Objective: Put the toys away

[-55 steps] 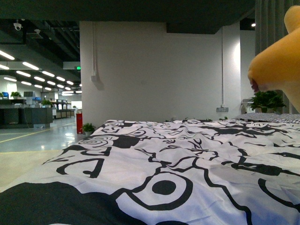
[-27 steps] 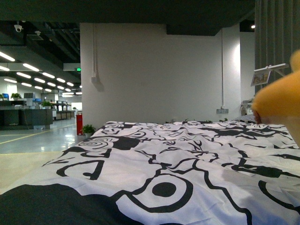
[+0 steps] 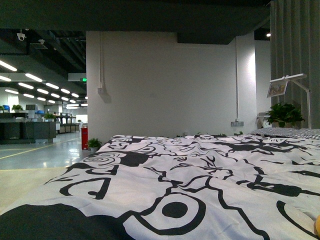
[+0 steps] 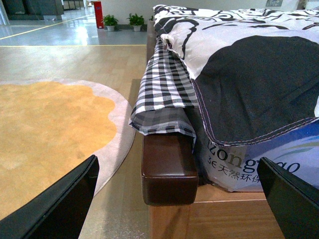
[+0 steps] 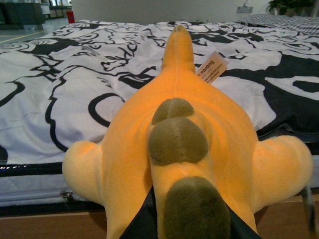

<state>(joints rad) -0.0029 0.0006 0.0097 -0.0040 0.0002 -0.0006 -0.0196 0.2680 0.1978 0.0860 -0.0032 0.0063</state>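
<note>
Gripping the orange plush toy (image 5: pixel 174 134), right pincer (image 5: pixel 188 226); left pincer (image 4: pixel 177 199) agape, empty.

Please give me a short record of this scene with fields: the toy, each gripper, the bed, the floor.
toy: plush toy, yellow-orange with olive bumps and a white tag
right gripper: shut on the plush toy, a dark finger on each side
left gripper: open, empty, near the bed's corner
bed: black-and-white duvet over a checked sheet, dark wooden frame
floor: orange rug beside the bed
</note>
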